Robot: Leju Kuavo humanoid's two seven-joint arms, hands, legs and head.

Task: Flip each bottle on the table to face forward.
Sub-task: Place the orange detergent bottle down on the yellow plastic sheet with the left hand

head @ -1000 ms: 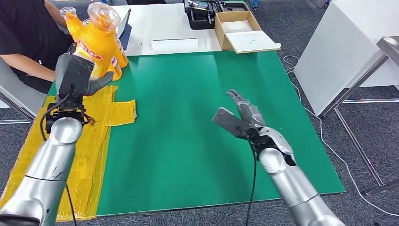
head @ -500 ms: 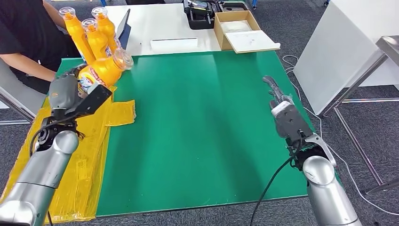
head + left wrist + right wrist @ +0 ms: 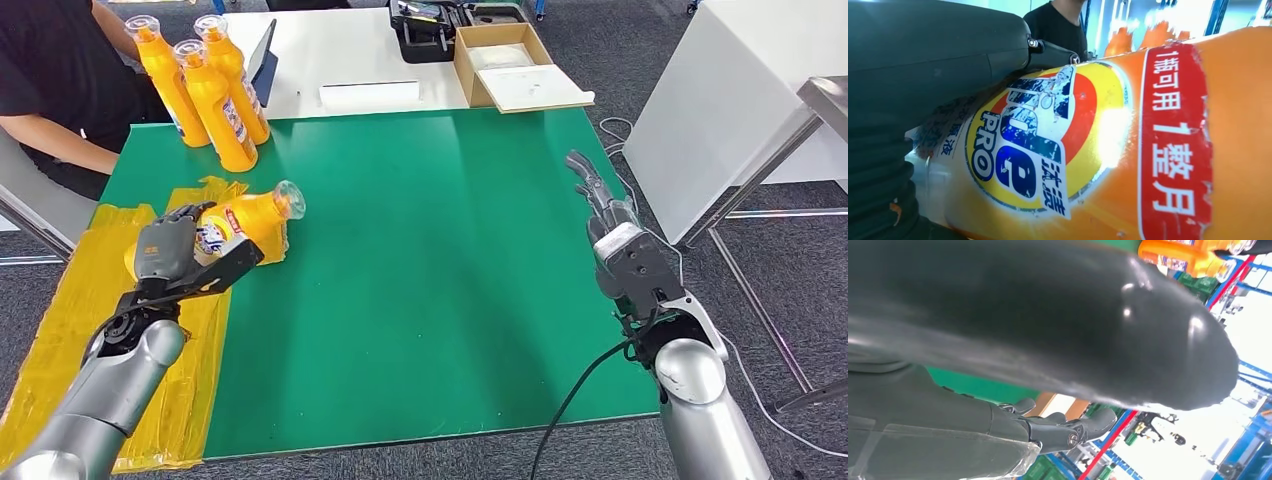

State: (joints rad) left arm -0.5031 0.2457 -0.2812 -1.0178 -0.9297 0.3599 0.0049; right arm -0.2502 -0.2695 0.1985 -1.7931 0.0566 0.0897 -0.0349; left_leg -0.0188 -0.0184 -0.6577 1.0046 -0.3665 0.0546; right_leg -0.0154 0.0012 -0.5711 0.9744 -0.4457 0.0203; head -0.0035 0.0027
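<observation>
Orange bottle (image 3: 1148, 150) lying sideways close to the camera, round yellow, red and blue label and red strip of white characters facing out, left hand (image 3: 923, 75) gripping it, person in black top (image 3: 1060, 25) beyond

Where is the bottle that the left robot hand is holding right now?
In the head view, the bottle lies tilted in the left robot hand at the table's left side, over the yellow sheet, nearer than the three upright bottles.
</observation>
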